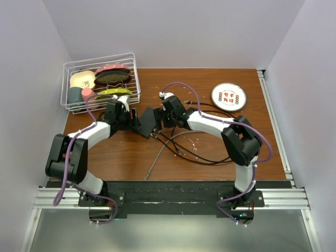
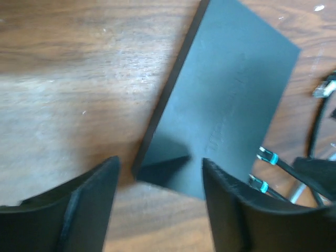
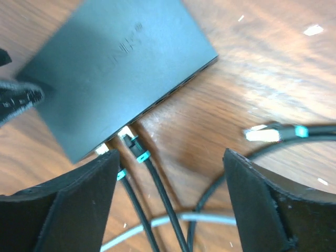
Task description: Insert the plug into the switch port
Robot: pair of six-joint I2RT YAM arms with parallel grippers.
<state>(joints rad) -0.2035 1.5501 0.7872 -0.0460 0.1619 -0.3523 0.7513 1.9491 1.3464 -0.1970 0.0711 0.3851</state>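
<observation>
**Two plugs at the switch, both hands open: check the seating before fetching the third**

The switch (image 3: 115,68), a flat matte-black box with faint lettering on its lid, lies askew in the middle of the worktop (image 3: 252,63), between the two arms. Its port edge (image 3: 173,90) faces the right hand (image 3: 172,160), whose fingers stand wide apart and hold nothing. Two teal-collared plugs (image 3: 128,138) sit at the near end of that edge and look to be in their ports, though how deep cannot be told. A third plug (image 3: 261,135) lies loose on the wood nearby, on its black cable. The left hand (image 2: 160,167) is open too, straddling the box's opposite corner without clamping it.

My reading is that two plugs are in and the third is still to be inserted. The careful move would be to confirm both plugs sit flush. The right hand should then lift straight clear before going for the third, so that no finger drags the cables (image 3: 157,210) and tugs a plug out. The light box would likely slide if nudged, so the left hand should brace it if a push is needed.
</observation>
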